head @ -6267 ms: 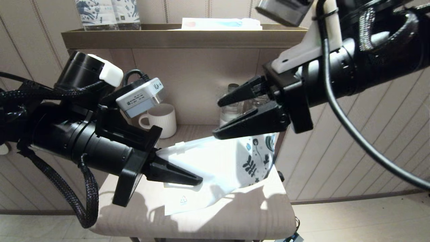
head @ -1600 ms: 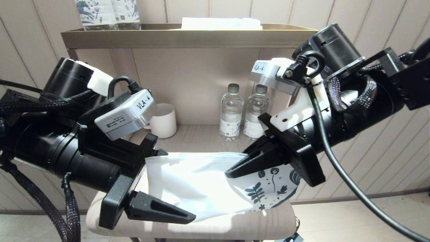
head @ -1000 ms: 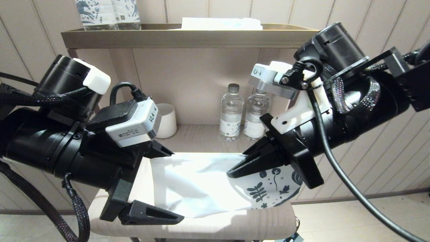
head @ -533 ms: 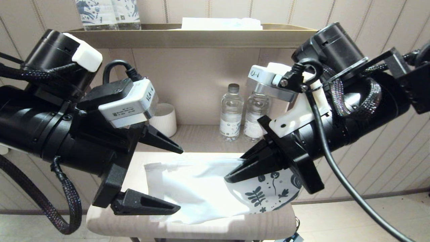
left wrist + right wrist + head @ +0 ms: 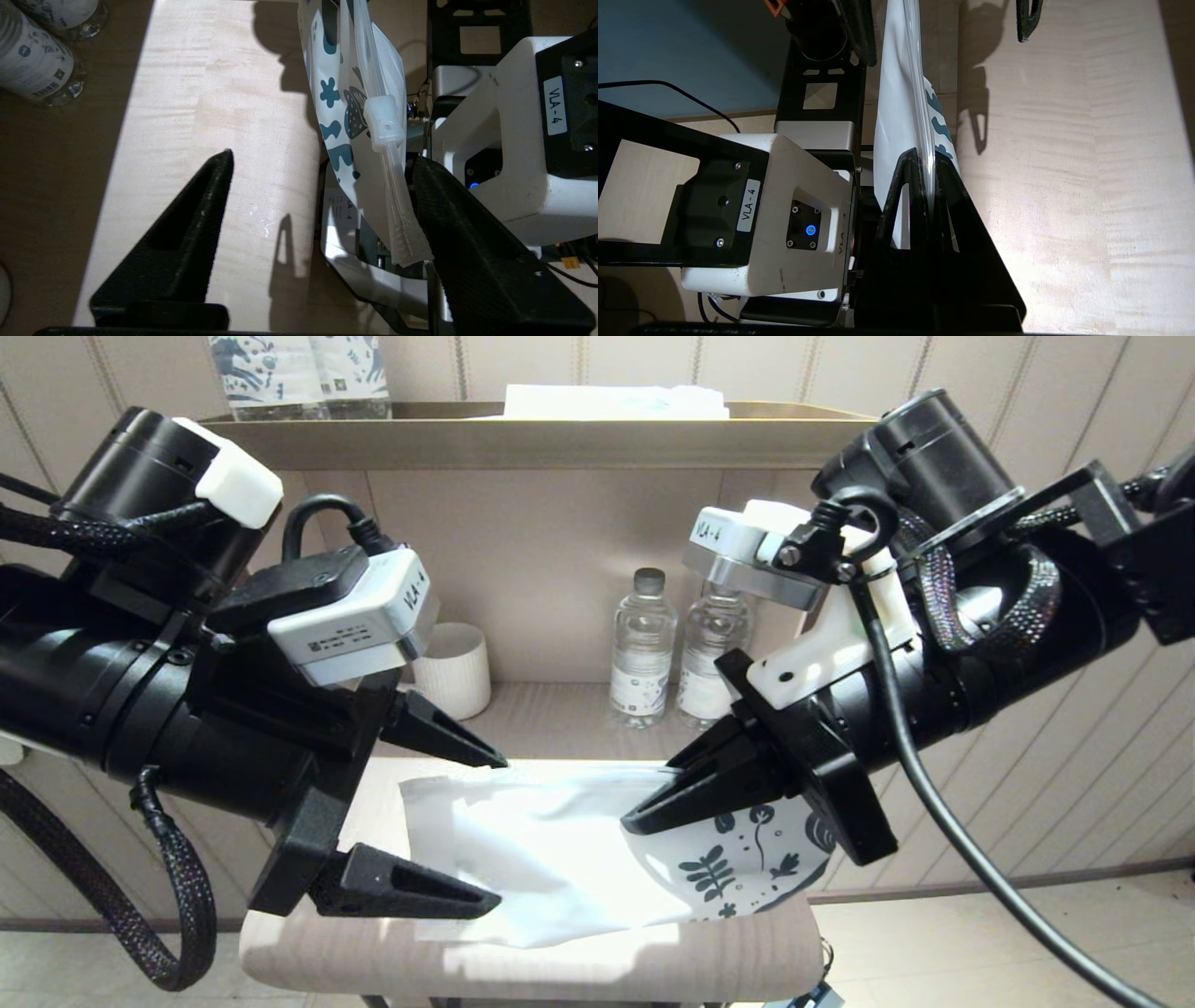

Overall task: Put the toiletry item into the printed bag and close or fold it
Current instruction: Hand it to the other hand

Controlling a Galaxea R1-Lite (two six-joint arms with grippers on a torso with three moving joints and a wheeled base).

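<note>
The printed bag (image 5: 560,859) hangs over the stool seat, white with dark blue leaves at its right end. My right gripper (image 5: 633,823) is shut on its top edge by the print; in the right wrist view this gripper (image 5: 920,156) pinches the zip strip of the bag (image 5: 896,93). My left gripper (image 5: 499,831) stands open around the plain end. In the left wrist view the bag (image 5: 348,144) and its zip slider (image 5: 384,122) hang close beside one finger (image 5: 448,224) of the open left gripper (image 5: 322,161). The toiletry item is out of view.
The beige stool seat (image 5: 653,961) lies under the bag. Behind it a shelf holds two water bottles (image 5: 642,653) and a white cup (image 5: 457,672). On the shelf top stand blue-patterned packages (image 5: 299,373) and a flat white packet (image 5: 616,401).
My left gripper has shifted and stands off the bag's plain end, its jaws a little narrower than half a second ago. That end has sagged. The right gripper keeps its grip in place.
</note>
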